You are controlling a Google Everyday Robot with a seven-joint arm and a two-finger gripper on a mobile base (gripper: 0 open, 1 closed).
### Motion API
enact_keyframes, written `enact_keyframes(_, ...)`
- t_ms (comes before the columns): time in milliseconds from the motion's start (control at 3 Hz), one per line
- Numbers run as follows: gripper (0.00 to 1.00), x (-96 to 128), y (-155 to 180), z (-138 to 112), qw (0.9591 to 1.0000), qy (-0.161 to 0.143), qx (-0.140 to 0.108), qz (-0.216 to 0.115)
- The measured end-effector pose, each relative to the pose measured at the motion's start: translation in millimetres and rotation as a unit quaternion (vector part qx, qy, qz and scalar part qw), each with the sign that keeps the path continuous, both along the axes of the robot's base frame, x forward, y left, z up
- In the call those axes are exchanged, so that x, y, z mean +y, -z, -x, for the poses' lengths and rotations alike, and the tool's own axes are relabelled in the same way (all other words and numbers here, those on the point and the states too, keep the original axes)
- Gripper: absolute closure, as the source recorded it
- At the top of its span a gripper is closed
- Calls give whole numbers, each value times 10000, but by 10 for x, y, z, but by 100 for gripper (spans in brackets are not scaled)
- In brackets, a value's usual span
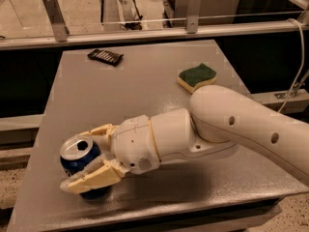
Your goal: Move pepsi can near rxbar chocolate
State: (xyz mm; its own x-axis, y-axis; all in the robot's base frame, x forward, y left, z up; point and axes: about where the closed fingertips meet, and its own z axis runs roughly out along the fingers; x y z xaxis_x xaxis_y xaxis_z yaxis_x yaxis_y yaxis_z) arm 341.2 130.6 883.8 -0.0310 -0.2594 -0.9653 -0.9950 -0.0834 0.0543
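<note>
The pepsi can (pixel 76 153) stands upright near the front left corner of the grey table (pixel 145 95), dark blue with an open silver top. My gripper (pixel 72 160) reaches in from the right and has the can between its two cream fingers, one against the far side and one across the near side. The fingers have closed in on the can. The can rests on the table. The rxbar chocolate (pixel 105 56), a flat black bar, lies at the far left of the table, well away from the can.
A green-topped yellow sponge (pixel 197 76) lies at the far right of the table. A metal rail with two posts (pixel 145 33) runs behind the table. My white arm (pixel 231 124) crosses the right front part of the table.
</note>
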Motion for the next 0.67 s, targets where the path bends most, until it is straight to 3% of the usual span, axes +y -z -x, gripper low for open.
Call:
enact_keyframes(333, 64, -92, -85, 2, 9999, 136, -83, 15)
enact_keyframes(667, 88, -331, -274, -126, 9986, 361, -360, 143)
